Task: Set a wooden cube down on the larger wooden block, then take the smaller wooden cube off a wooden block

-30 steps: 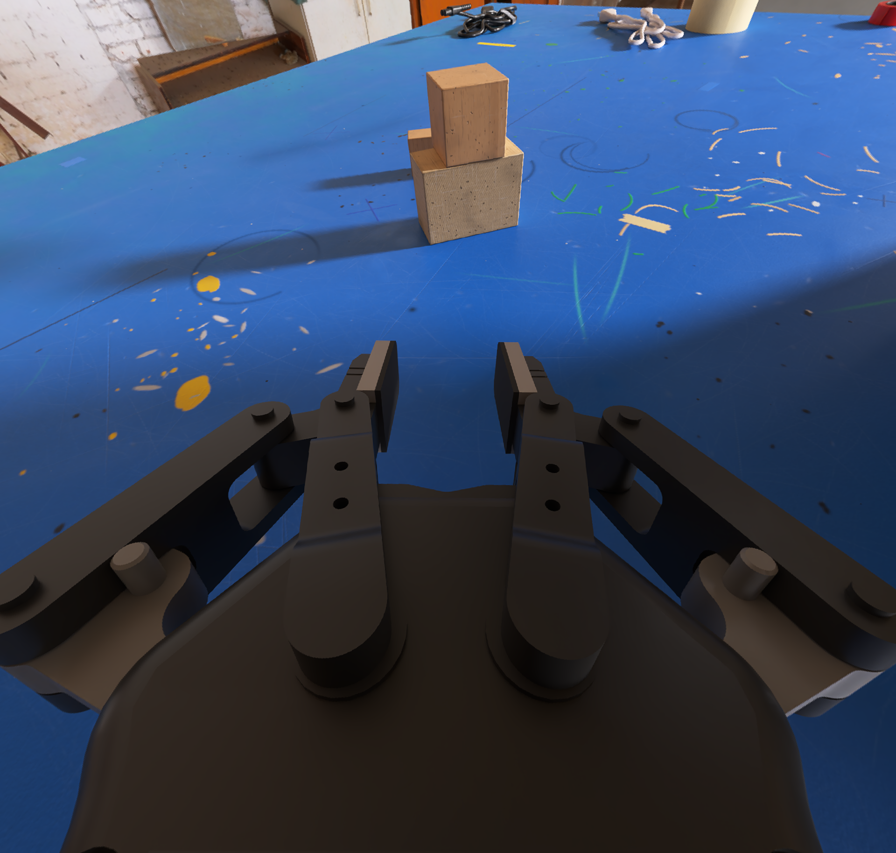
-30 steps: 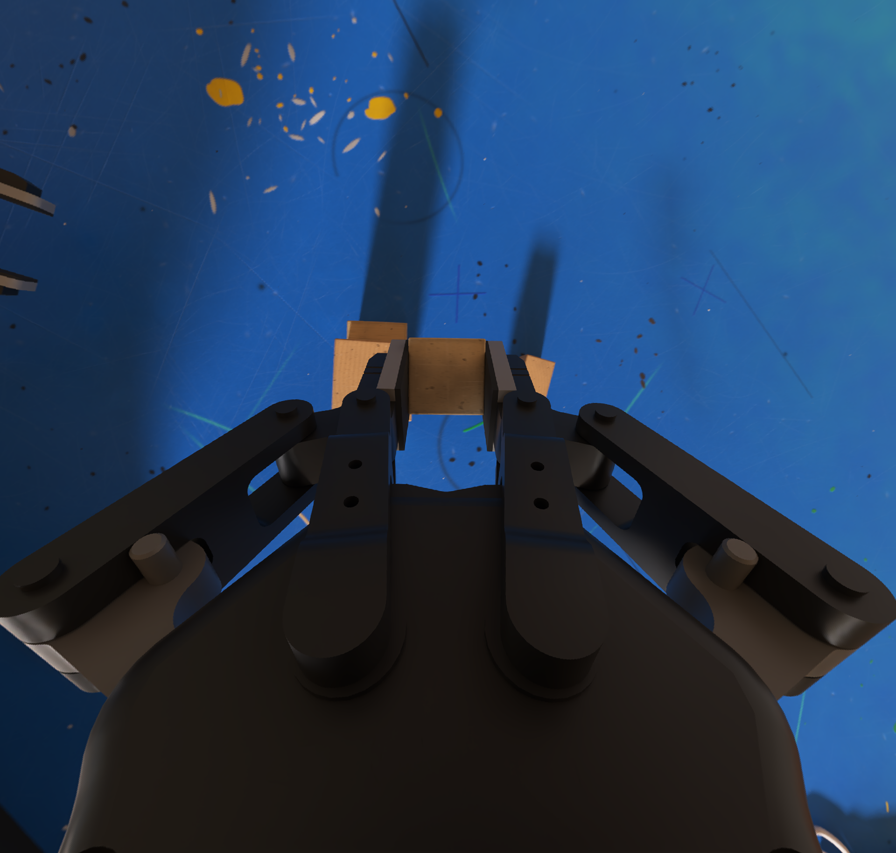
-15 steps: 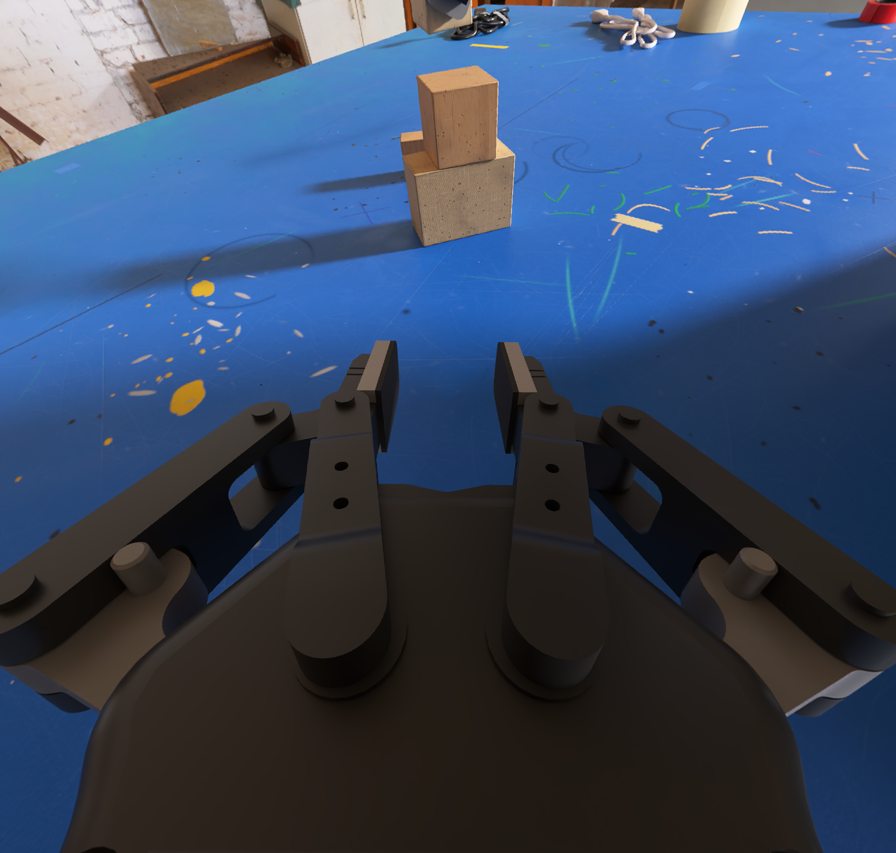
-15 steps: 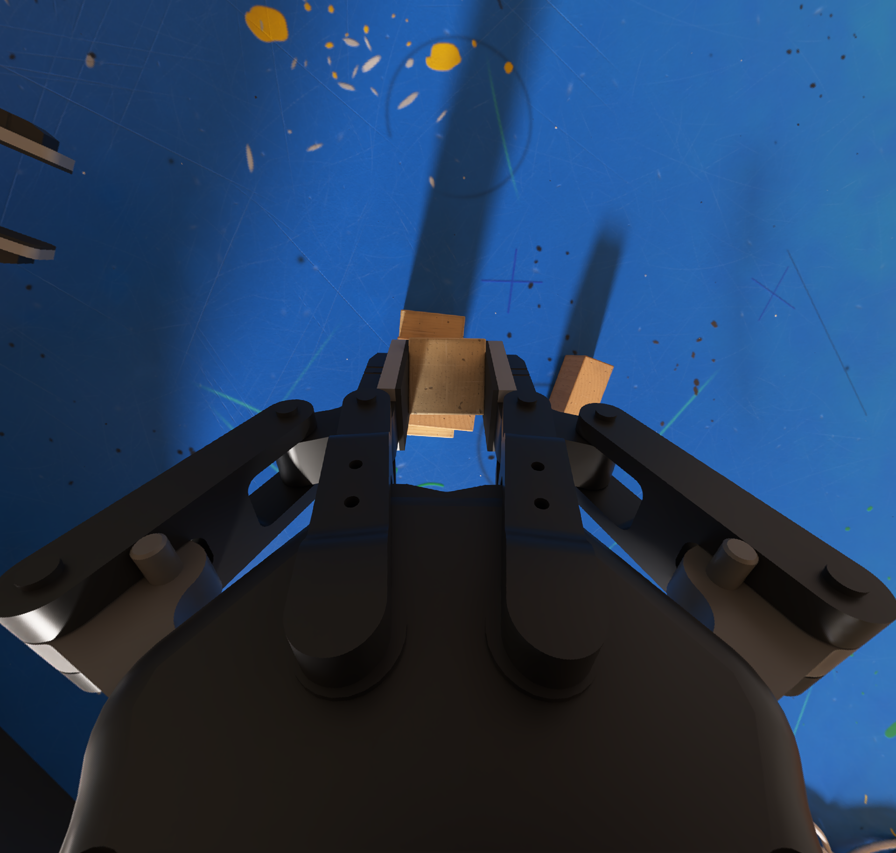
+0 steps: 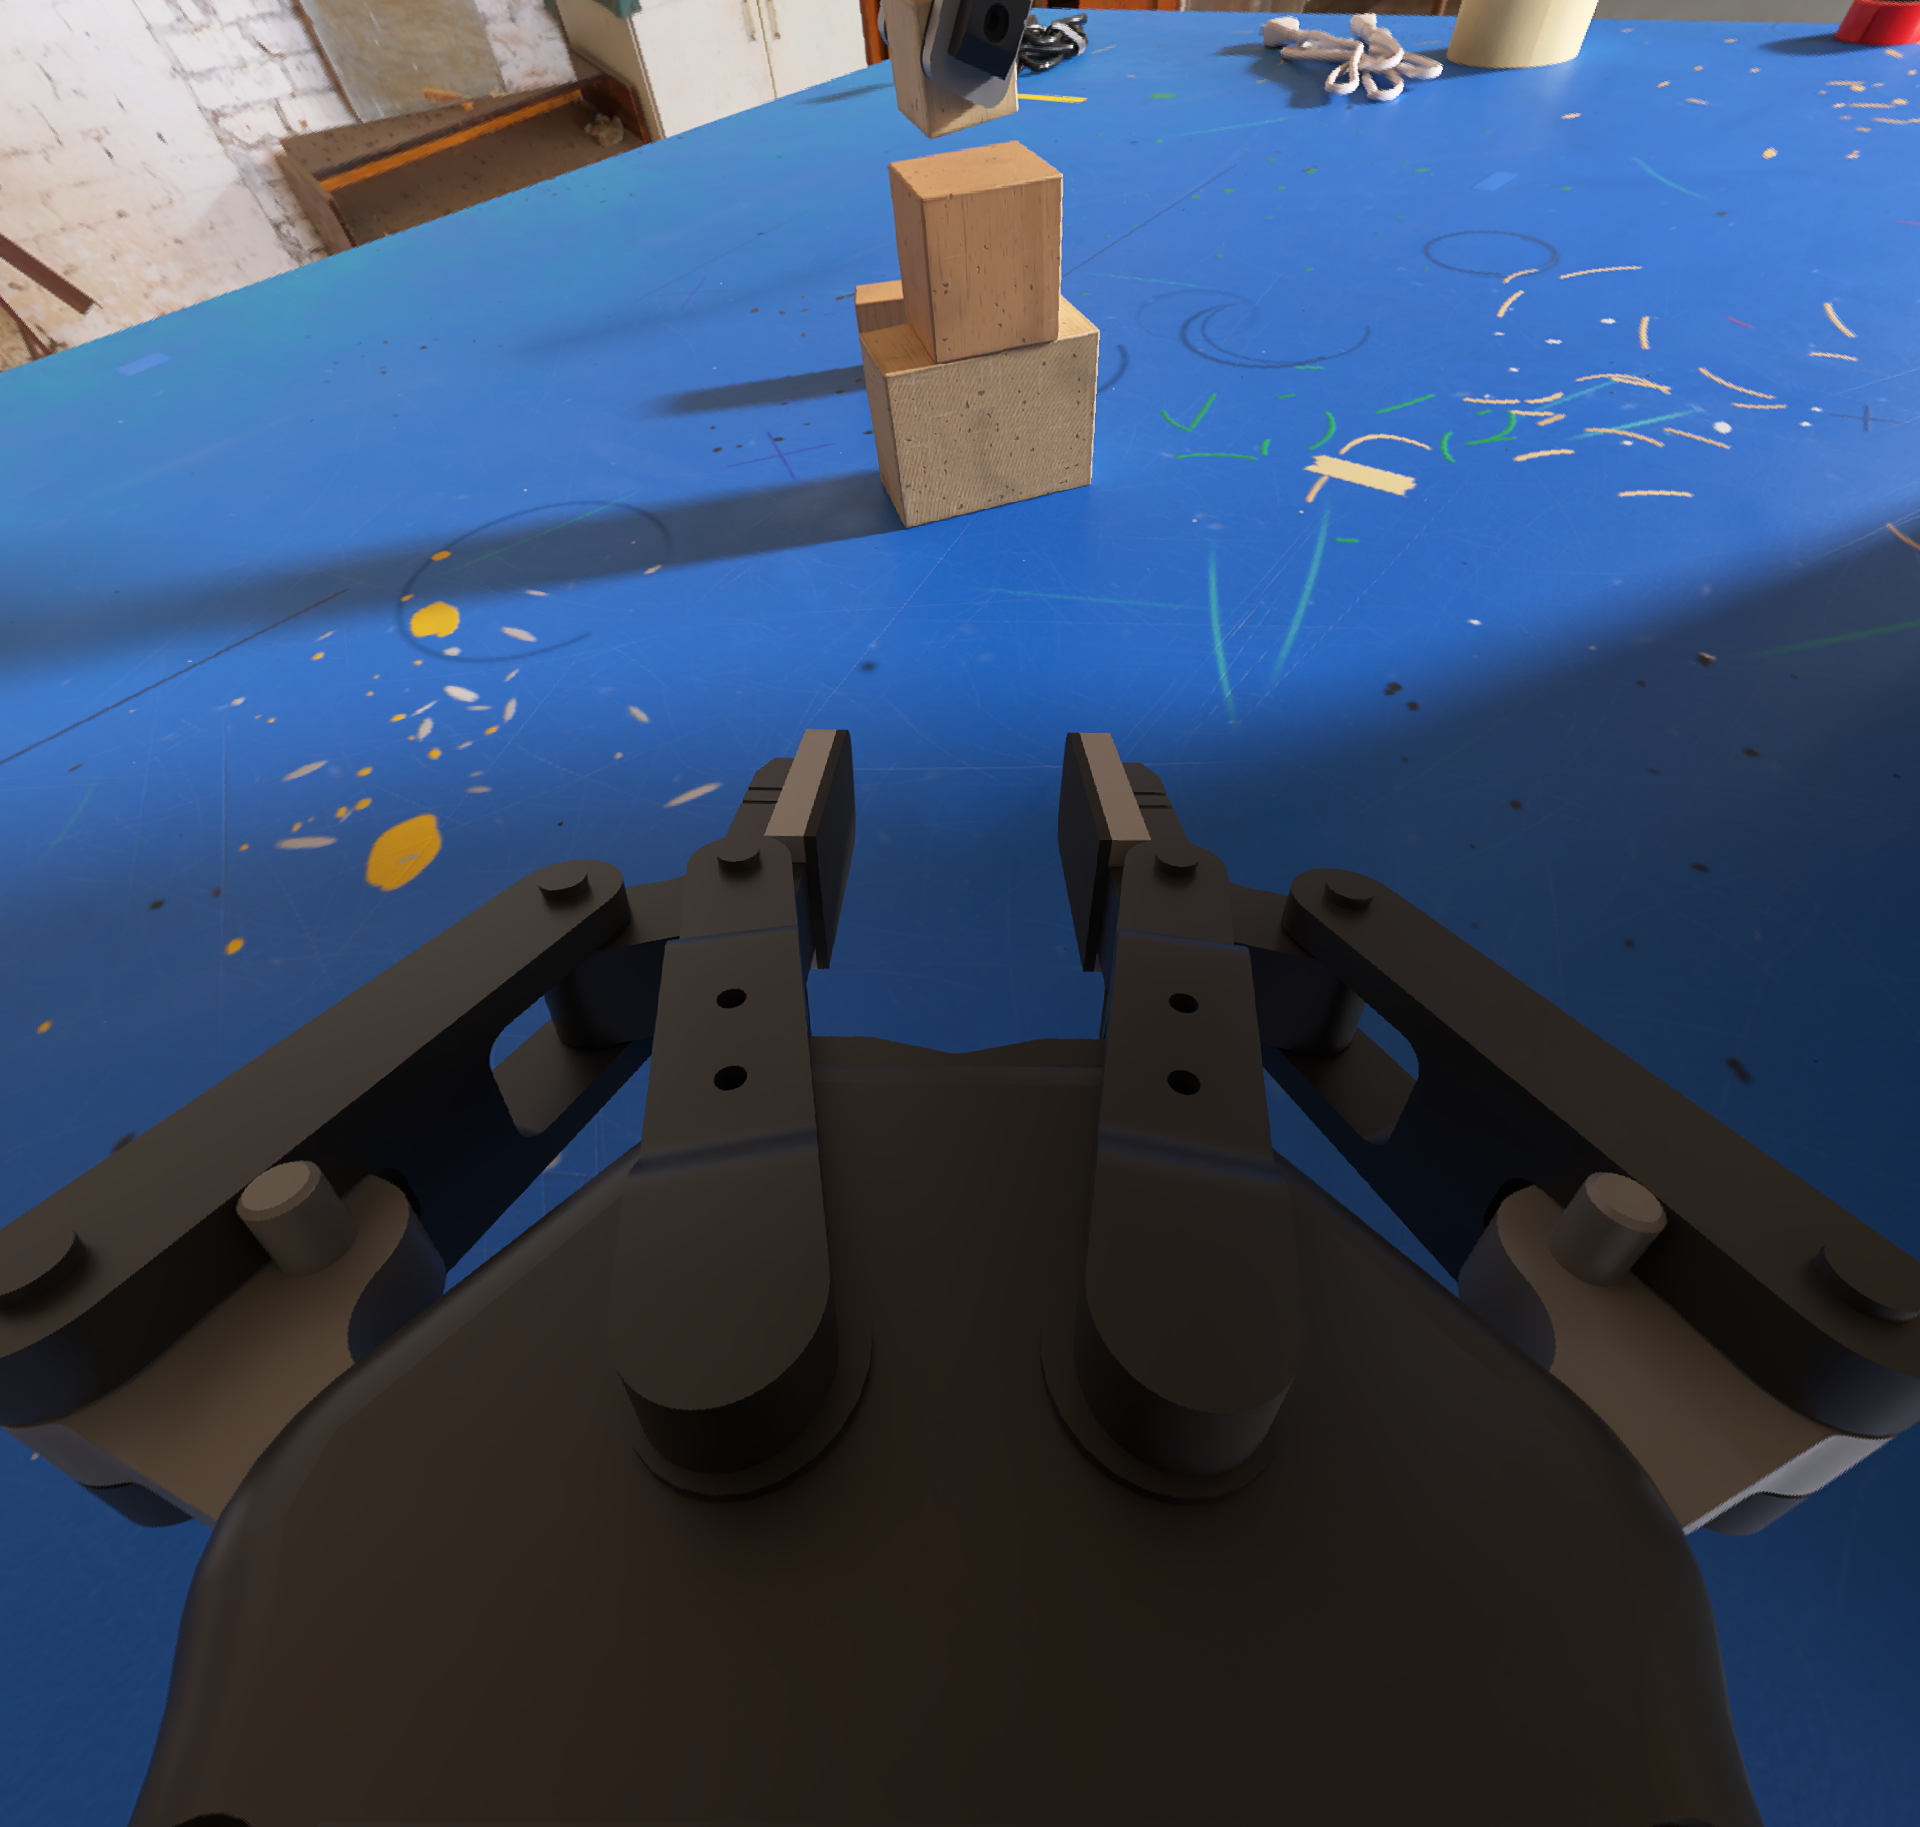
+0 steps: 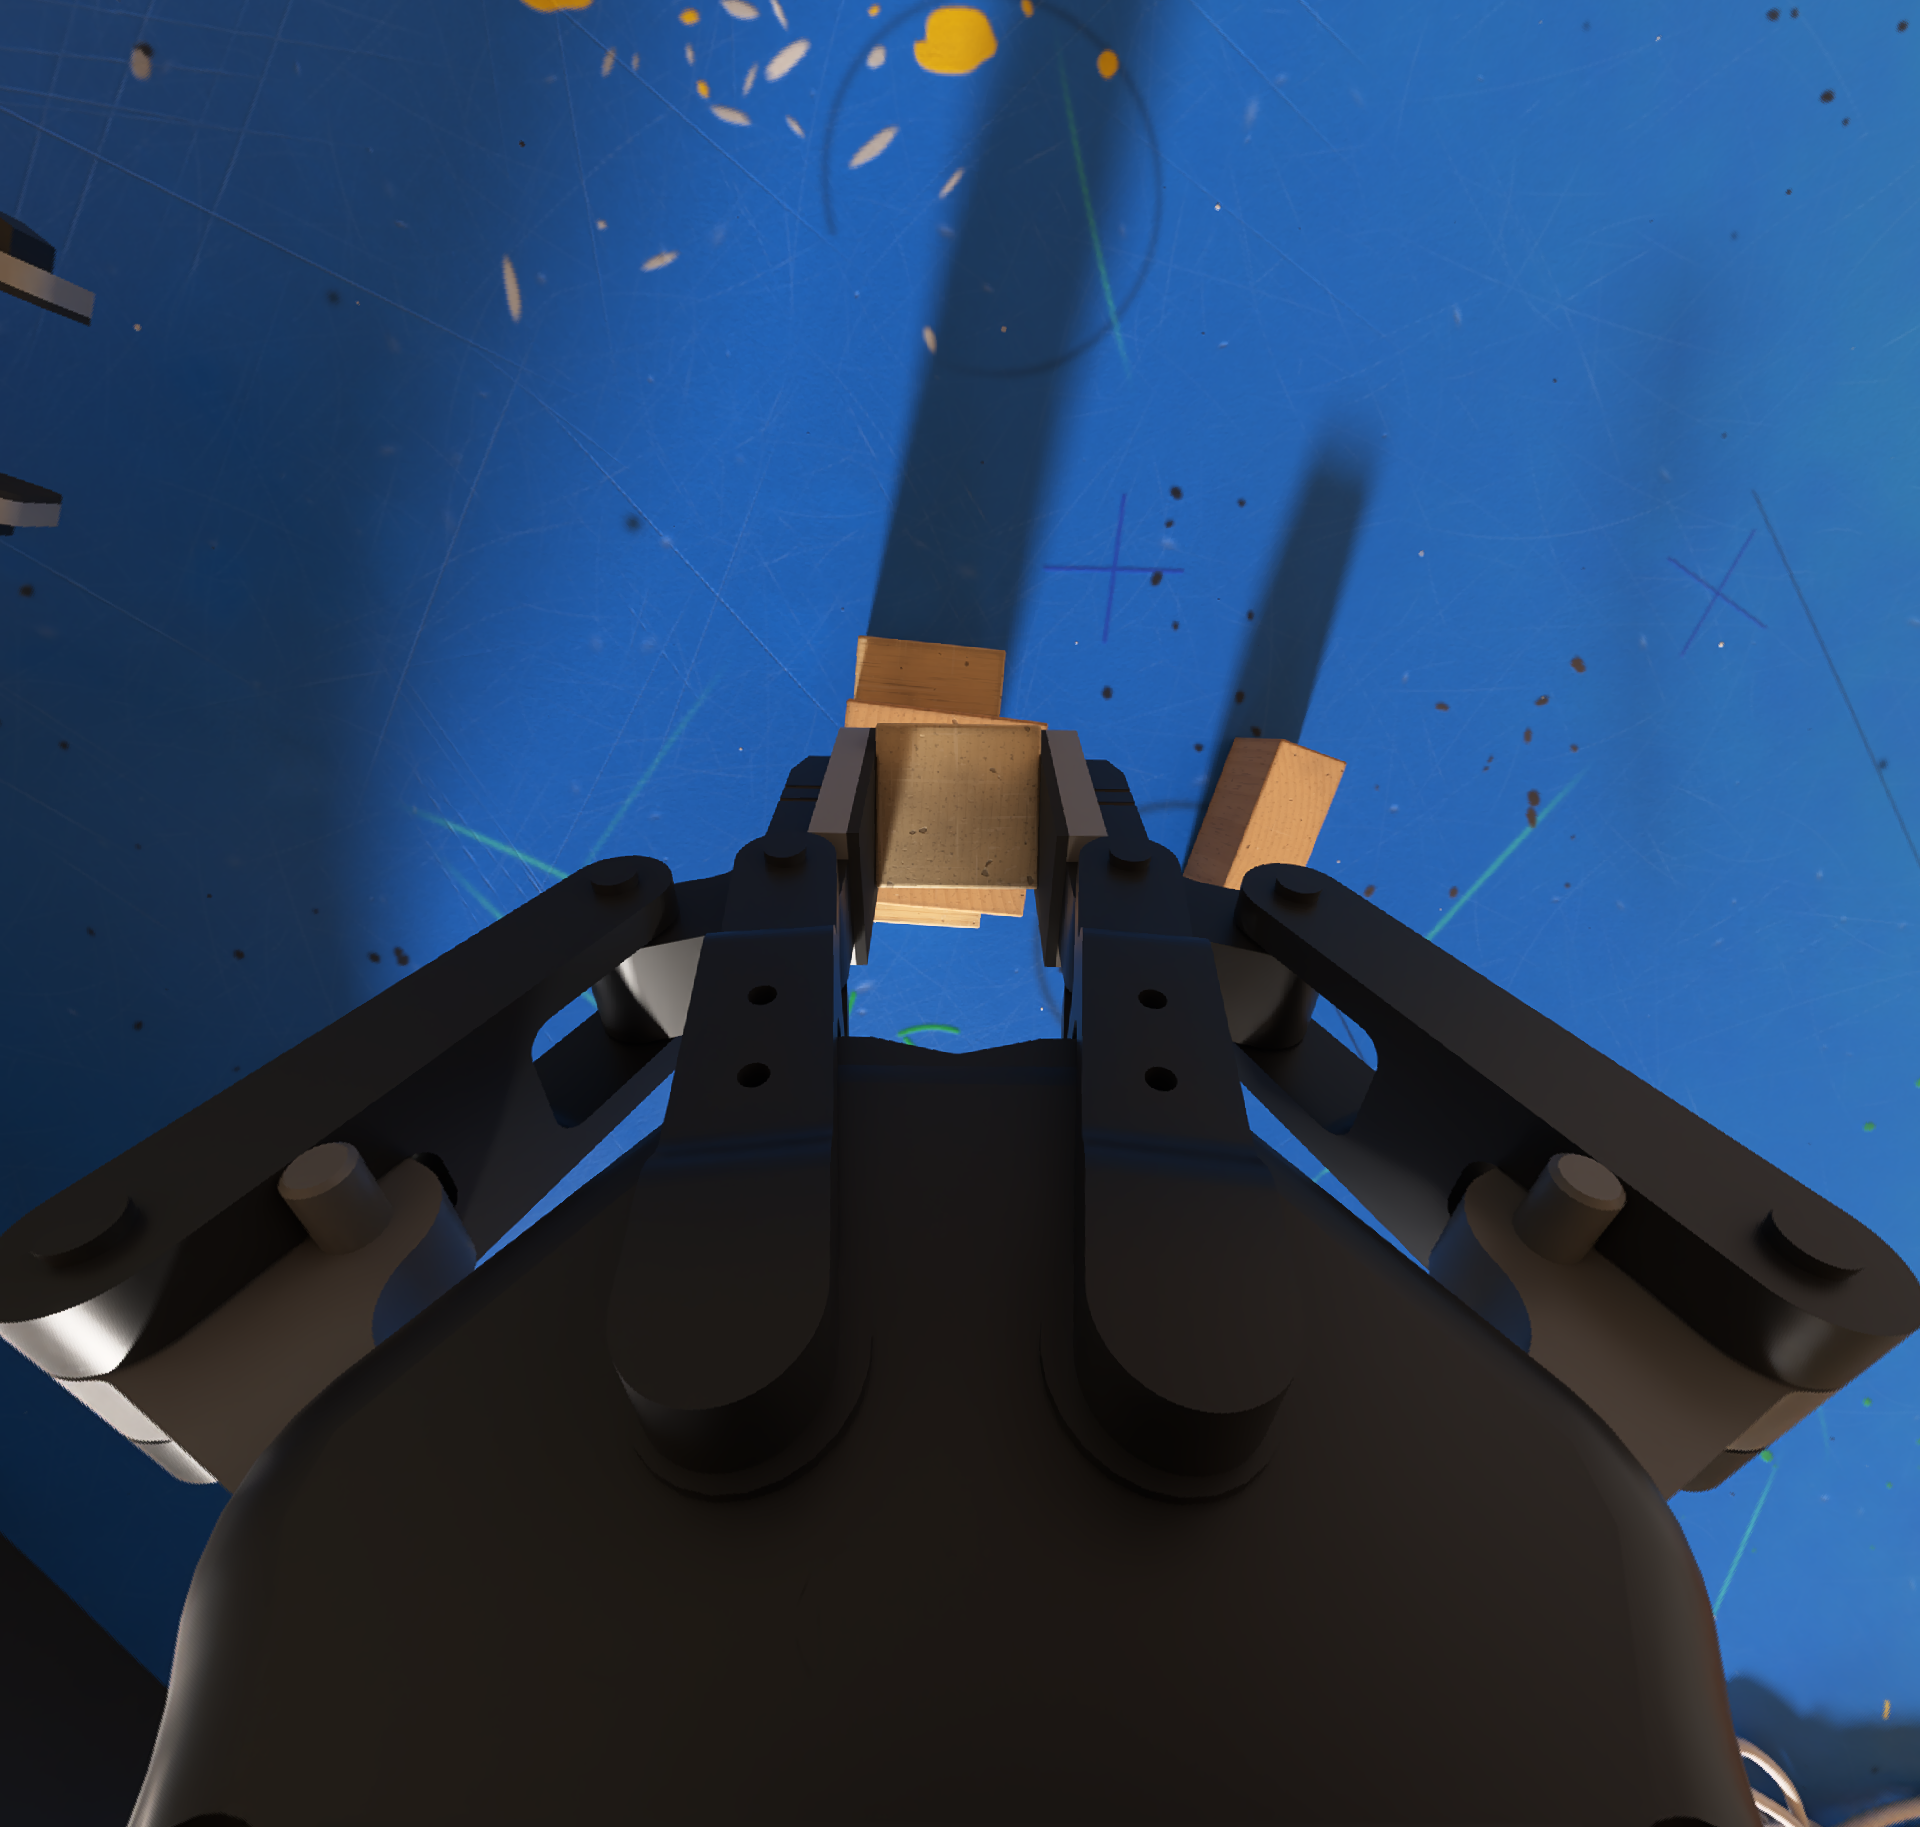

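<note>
Blue bench (image 5: 1455, 738), scuffed and paint-flecked; brick wall behind. Larger block (image 5: 987, 427) carries a cube (image 5: 977, 250). Left gripper (image 5: 956, 842) parted, empty. Right gripper (image 6: 956, 821) clamps a small cube (image 6: 956, 806) above the stack; both wrist views show another block (image 6: 1262, 811) alongside.

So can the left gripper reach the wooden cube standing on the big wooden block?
Probably: the left gripper is open, with only bare blue table before the wooden cube. But the right gripper, holding another cube, hangs right above.

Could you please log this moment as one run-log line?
left gripper open, empty | right gripper shut on wooden cube | above stacked cube on larger block
</note>
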Available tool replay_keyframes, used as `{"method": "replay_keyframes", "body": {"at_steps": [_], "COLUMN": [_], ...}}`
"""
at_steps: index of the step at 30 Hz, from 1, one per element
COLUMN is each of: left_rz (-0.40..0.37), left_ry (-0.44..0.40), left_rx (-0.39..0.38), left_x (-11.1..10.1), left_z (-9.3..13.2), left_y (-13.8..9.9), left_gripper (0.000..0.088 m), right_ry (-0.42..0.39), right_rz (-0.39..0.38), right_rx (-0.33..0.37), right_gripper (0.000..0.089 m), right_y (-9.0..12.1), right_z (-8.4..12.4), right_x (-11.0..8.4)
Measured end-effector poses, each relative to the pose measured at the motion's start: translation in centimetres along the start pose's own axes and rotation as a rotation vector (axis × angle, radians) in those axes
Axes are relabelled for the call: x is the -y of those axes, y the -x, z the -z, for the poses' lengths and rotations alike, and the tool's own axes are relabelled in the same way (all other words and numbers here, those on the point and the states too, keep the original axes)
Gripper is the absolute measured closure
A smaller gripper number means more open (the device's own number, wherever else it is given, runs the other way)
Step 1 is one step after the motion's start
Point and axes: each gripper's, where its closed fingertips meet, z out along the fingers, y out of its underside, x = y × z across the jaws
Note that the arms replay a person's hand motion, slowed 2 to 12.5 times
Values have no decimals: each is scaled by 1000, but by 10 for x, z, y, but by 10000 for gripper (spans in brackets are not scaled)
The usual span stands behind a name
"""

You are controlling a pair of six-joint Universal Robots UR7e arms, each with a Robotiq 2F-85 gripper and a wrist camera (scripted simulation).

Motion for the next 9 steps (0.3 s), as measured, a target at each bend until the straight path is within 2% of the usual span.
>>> {"method": "replay_keyframes", "body": {"at_steps": [9], "left_rz": [-4], "left_ry": [6], "left_rx": [-3], "left_x": [-1], "left_z": [-1], "left_y": [-1], "left_gripper": [519], "right_ry": [13], "right_rz": [6], "right_rx": [3], "right_gripper": [640], "right_y": [3], "right_z": [-3], "right_x": [-1]}}
